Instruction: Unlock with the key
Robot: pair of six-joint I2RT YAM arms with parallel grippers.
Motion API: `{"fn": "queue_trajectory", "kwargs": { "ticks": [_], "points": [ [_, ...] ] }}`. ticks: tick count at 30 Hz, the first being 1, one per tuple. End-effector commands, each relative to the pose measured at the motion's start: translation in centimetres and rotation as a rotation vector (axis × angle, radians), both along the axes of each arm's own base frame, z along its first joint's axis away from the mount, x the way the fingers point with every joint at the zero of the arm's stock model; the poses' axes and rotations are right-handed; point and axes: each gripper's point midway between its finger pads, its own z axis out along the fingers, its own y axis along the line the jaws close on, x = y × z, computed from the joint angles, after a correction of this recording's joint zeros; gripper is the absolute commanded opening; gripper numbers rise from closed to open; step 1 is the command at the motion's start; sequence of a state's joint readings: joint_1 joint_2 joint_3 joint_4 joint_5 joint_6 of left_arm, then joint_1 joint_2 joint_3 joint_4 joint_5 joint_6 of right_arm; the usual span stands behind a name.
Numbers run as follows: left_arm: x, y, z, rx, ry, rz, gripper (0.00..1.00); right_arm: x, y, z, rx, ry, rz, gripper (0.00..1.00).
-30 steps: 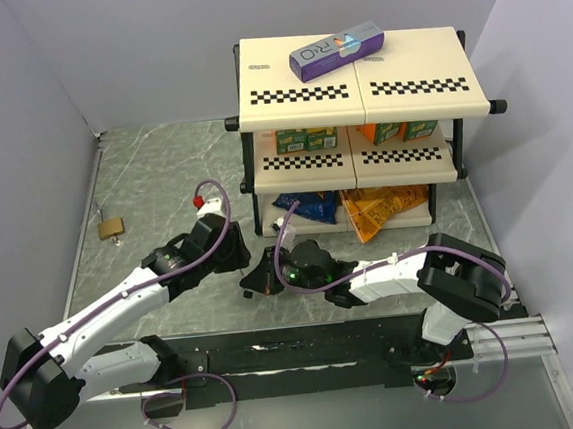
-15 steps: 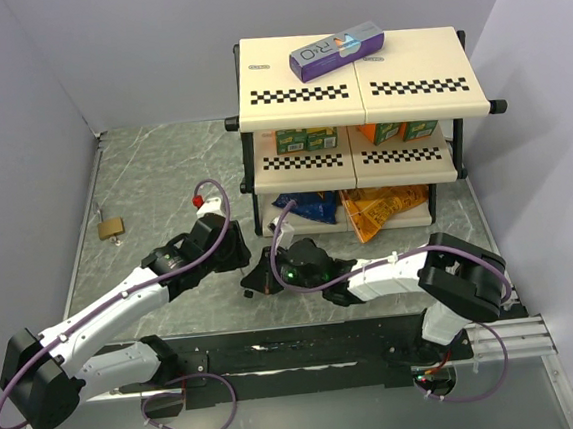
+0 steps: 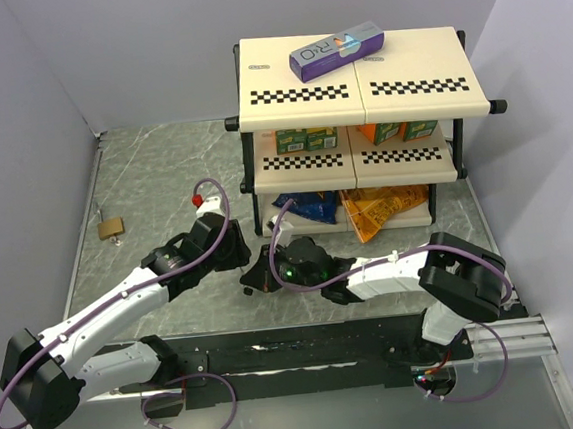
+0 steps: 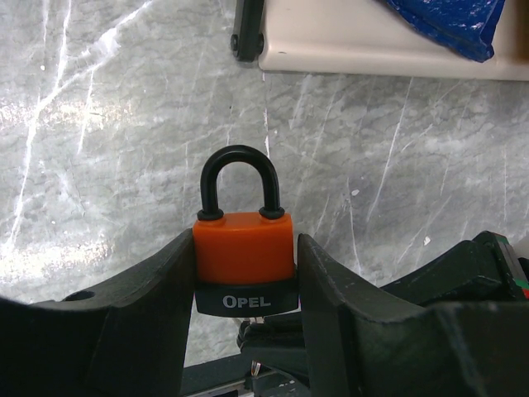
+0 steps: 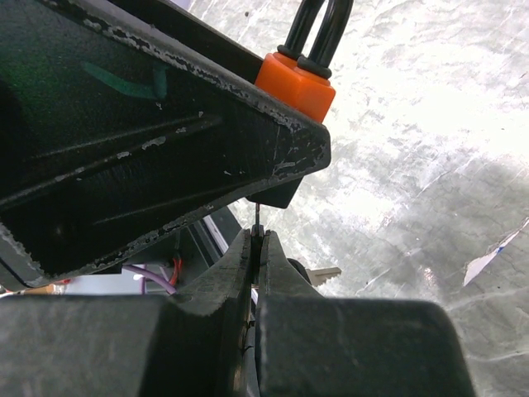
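Observation:
My left gripper [image 4: 244, 241] is shut on an orange-and-black padlock [image 4: 244, 248] marked OPEL, held upright above the table with its black shackle closed. My right gripper [image 5: 258, 238] is shut on the key [image 5: 257, 217]. Its thin silver blade points up and meets the black underside of the padlock [image 5: 297, 83]. A second key [image 5: 324, 273] hangs beside the right fingers. In the top view the left gripper [image 3: 238, 251] and right gripper [image 3: 258, 277] meet in front of the rack, and the padlock is hidden between them.
A three-tier shelf rack [image 3: 356, 93] stands just behind the grippers, with a purple box [image 3: 337, 49] on top and snack bags [image 3: 382, 211] at the bottom. A brass padlock [image 3: 110, 227] lies near the left wall.
My right gripper has edged slightly left, closer under the left gripper. The left arm has barely moved.

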State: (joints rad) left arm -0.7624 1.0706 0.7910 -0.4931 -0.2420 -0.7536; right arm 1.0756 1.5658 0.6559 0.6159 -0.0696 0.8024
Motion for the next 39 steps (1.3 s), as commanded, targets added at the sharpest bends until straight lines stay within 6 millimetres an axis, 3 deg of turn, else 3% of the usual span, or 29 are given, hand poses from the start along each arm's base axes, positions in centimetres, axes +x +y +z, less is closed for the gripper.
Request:
{"fn": "queue_trajectory", "kwargs": {
  "ticks": [1, 13, 39],
  "points": [
    [-0.2, -1.2, 1.6, -0.069, -0.014, -0.023, 0.01, 3.2, 0.5, 5.0, 0.121, -0.100, -0.088, 0.00],
    [-0.4, -1.5, 1.4, -0.075, -0.012, -0.049, 0.01, 4.2, -0.8, 5.8, 0.156, -0.100, -0.118, 0.00],
    [-0.8, -2.2, 1.4, -0.080, 0.003, -0.080, 0.01, 5.1, -1.7, 8.3, 0.318, -0.098, -0.118, 0.00]
  ]
}}
